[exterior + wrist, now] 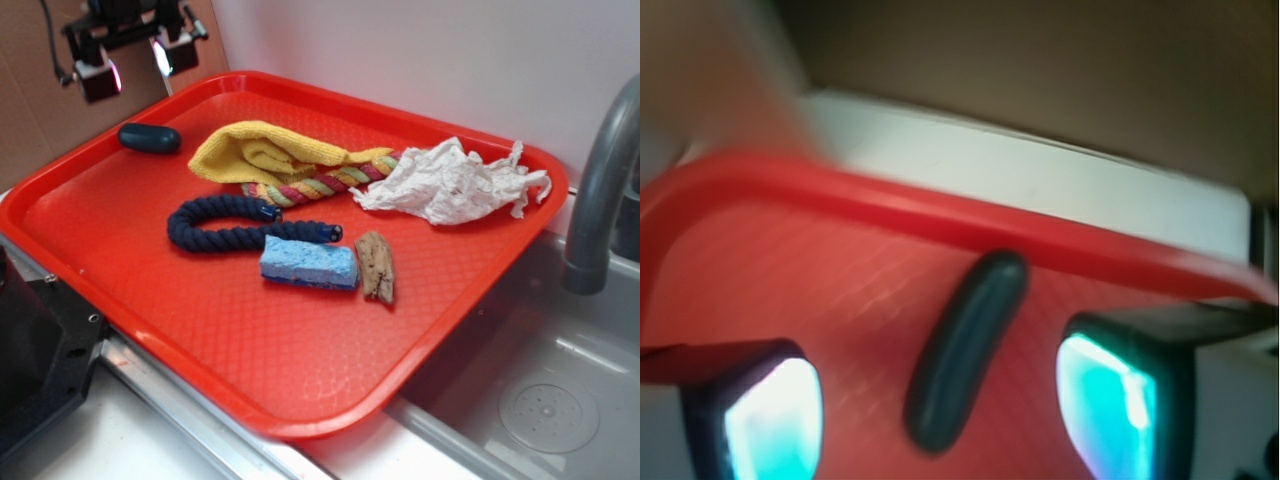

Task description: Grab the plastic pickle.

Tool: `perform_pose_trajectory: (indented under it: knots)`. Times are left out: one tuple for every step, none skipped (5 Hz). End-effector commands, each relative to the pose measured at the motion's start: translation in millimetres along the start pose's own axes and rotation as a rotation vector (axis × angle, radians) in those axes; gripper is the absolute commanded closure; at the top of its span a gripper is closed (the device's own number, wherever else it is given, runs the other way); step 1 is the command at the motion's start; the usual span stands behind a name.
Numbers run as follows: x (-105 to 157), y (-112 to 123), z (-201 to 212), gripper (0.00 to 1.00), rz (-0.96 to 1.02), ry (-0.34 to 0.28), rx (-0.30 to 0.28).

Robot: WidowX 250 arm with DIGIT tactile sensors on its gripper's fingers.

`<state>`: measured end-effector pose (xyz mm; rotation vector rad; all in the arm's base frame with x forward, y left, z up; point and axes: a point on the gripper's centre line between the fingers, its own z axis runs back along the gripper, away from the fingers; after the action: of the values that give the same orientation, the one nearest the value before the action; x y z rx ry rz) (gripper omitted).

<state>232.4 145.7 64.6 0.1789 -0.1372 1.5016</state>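
Red plastic fills most of the exterior view: a tray (300,390) sits on a counter beside a steel sink (540,400), with a pale wall behind. My gripper (131,66) hangs above the tray's far left corner, its two fingers spread apart and holding nothing. Just below and slightly right of it lies the plastic pickle (149,138), alone on bare tray near the rim. Well away toward the middle I see a yellow cloth (260,152), a multicoloured rope (320,183), a navy rope (225,225), a blue sponge (309,263), a brown wood piece (376,266) and a crumpled paper towel (450,180).

From the wrist camera, which is blurred, the plastic pickle (965,350) lies slantwise between the two fingers (775,420), and the tray rim (940,215) runs just past its far end. The jaws stand wide, one on each side.

My worry is the surface: the pickle looks smooth and rounded, so an off-centre close could squirt it out sideways. It also sits close to the raised rim, and I judge a descent drifting that way could land a finger on the edge.
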Motion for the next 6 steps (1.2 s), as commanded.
perform_pose_trajectory:
  knots:
    - [-6,21,-15,0.0,0.381,-0.05,0.055]
    - [-4,12,-31,0.0,0.32,-0.064,0.073]
    - [-3,6,-42,0.0,0.261,-0.055,0.081]
    - [-4,9,-47,1.0,0.229,-0.048,0.063]
    - [-5,15,-30,1.0,0.133,0.026,-0.032]
    - [4,26,16,1.0,-0.111,0.161,-0.108]
